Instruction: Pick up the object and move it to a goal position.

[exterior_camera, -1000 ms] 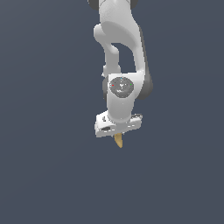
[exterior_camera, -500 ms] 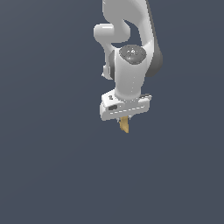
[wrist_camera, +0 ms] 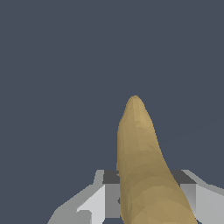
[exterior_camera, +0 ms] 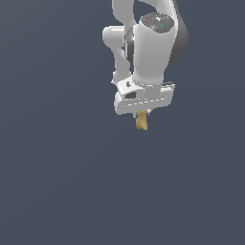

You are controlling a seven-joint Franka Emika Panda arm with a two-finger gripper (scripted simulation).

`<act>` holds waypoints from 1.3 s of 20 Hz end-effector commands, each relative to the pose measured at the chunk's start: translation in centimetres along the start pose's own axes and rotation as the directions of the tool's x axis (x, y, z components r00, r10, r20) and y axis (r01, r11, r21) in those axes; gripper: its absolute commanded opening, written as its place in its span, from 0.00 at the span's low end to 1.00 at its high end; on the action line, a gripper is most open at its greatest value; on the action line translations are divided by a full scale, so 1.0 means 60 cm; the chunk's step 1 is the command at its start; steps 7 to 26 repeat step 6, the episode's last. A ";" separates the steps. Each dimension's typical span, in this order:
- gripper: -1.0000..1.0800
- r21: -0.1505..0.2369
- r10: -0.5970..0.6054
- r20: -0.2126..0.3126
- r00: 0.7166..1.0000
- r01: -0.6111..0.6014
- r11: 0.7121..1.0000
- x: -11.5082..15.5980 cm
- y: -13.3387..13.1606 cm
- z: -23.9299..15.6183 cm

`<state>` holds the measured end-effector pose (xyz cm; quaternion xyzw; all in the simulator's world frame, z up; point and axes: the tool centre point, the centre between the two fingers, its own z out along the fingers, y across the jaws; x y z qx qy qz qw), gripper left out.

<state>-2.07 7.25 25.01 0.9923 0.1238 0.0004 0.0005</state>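
Yellow-tan, lumpy, tapered: the object (wrist_camera: 142,175) fills the near part of the wrist view, its thick end between the two pale fingers (wrist_camera: 98,201) and its narrow tip pointing away over bare grey ground.

Gripper (exterior_camera: 142,115) closed on the object; in the exterior view only the lower end of the object (exterior_camera: 141,121) hangs out below the white hand. Jaws stand close together with the piece between them. Actual pad contact is hidden by the object itself.

Object is carried in the air, well clear of the flat grey surface (exterior_camera: 57,191) beneath.

Risks, as judgement: the piece is narrow, uneven and tapered, so the grip likely sits on a small patch. A quick swing or abrupt stop could let it pivot or slide out tip-first. It leans slightly between the fingers, which would add to any twist.

Farther out: only the arm (exterior_camera: 150,43) above and uniform grey all round. No goal marker visible in either view. Nothing stands in the path.
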 end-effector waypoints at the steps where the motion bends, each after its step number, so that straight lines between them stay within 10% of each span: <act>1: 0.00 0.000 0.000 0.001 1.000 0.000 1.000 -0.006 -0.007 -0.015; 26: 0.00 0.001 0.001 0.001 1.000 -0.001 1.000 -0.009 -0.012 -0.027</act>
